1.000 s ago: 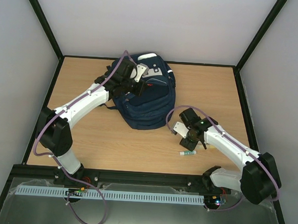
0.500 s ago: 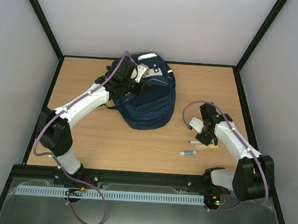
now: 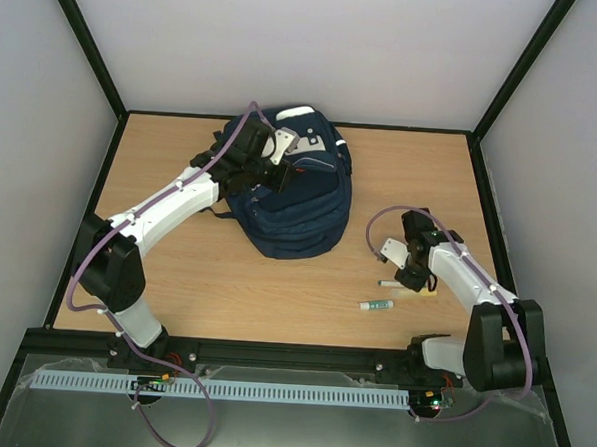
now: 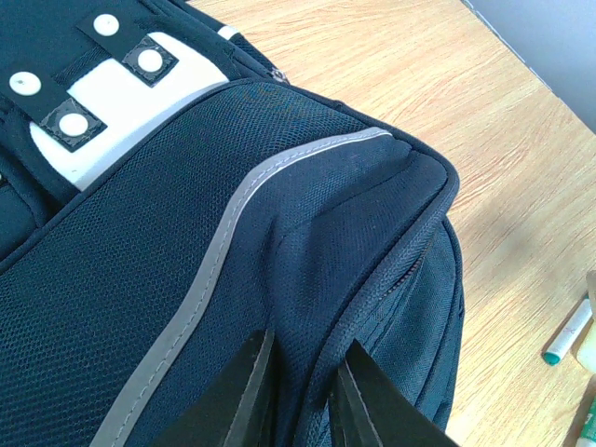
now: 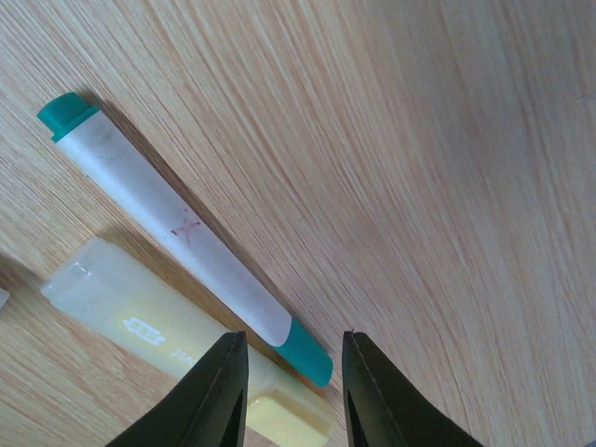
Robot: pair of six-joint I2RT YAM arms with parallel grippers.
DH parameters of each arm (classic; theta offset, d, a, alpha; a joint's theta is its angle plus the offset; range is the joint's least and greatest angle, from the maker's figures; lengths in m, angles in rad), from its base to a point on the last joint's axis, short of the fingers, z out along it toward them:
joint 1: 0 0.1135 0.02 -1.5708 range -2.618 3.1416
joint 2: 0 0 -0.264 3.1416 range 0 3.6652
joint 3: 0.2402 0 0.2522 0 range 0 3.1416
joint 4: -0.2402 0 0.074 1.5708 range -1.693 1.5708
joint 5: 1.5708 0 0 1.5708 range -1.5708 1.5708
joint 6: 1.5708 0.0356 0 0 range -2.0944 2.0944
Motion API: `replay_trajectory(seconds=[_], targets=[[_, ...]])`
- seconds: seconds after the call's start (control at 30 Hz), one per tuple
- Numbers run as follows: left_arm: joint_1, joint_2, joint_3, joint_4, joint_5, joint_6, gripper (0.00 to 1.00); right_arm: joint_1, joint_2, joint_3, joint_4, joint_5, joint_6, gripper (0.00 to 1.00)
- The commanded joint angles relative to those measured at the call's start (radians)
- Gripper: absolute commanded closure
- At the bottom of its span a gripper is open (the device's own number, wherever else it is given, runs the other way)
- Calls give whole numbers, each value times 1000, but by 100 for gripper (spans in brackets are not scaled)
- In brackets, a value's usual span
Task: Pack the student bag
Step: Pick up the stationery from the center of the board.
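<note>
Nearest me, my right gripper (image 5: 291,346) hangs low over the table (image 3: 225,280), jaws partly open on either side of the teal end of a white marker (image 5: 168,219), not gripping it as far as I can see; a pale yellow highlighter (image 5: 140,326) lies just beside it, and a green-capped stick (image 3: 376,306) lies near; three loose items by my count, none packed. Farther off, the one student bag (image 3: 299,209) lies toward the back of the table; my left gripper (image 4: 298,396) is narrowed onto a fold of its fabric by the zip. I judge packing barely begun; what is inside, I cannot tell.
</note>
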Motion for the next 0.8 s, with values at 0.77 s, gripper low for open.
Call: replay_trajectory(seconds=[0.77], targets=[[-17, -15, 53, 29, 38, -2, 84, -1, 195, -33, 69, -88, 29, 93]])
